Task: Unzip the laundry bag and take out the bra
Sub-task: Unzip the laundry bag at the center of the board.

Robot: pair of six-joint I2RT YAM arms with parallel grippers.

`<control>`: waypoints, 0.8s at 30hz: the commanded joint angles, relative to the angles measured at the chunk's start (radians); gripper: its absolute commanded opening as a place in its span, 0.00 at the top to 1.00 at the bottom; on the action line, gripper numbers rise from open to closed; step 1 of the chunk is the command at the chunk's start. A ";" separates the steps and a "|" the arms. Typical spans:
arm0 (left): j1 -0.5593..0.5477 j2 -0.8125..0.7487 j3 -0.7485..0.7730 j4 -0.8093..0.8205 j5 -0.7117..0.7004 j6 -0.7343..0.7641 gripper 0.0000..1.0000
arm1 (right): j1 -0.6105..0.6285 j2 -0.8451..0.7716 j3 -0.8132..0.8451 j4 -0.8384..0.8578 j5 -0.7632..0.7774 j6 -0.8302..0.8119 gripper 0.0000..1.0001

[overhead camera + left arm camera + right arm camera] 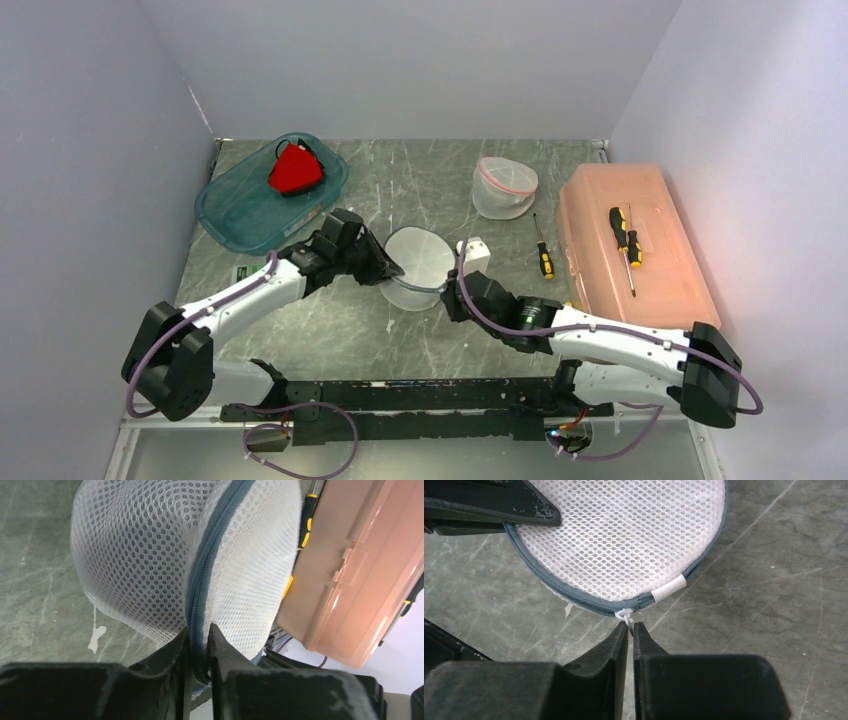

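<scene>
On table (330, 330): round white honeycomb-mesh laundry bag (418, 262), grey zipper (200, 580).

High view from behind looking down at table (340, 335), wrist views close, sharing laundry bag (418, 262) from opposite sides

You are looking at a white-shelled, black-jointed left arm (245, 298) and right arm (620, 342) trailing purple cables (131, 385), the left tool (199, 630) and right tool (630, 627) showing scuffed black fingers (165, 665).
</scene>
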 commanded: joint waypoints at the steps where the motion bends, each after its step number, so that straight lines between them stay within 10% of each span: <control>1: 0.013 -0.028 -0.012 0.019 0.003 0.029 0.71 | -0.009 -0.050 -0.015 0.027 -0.032 -0.039 0.73; 6: 0.013 -0.056 0.009 -0.001 0.021 0.043 0.30 | -0.008 -0.097 0.024 -0.008 -0.105 -0.063 0.31; 10: 0.013 -0.092 0.060 -0.099 0.022 0.099 0.17 | -0.007 -0.139 0.088 -0.087 -0.101 -0.084 0.12; 17: 0.030 -0.172 0.197 -0.319 -0.199 0.346 0.14 | -0.045 -0.220 0.080 -0.084 0.008 -0.099 0.12; 24: 0.095 -0.062 0.314 -0.403 -0.283 0.490 0.19 | -0.166 -0.155 0.084 0.049 -0.232 -0.128 0.21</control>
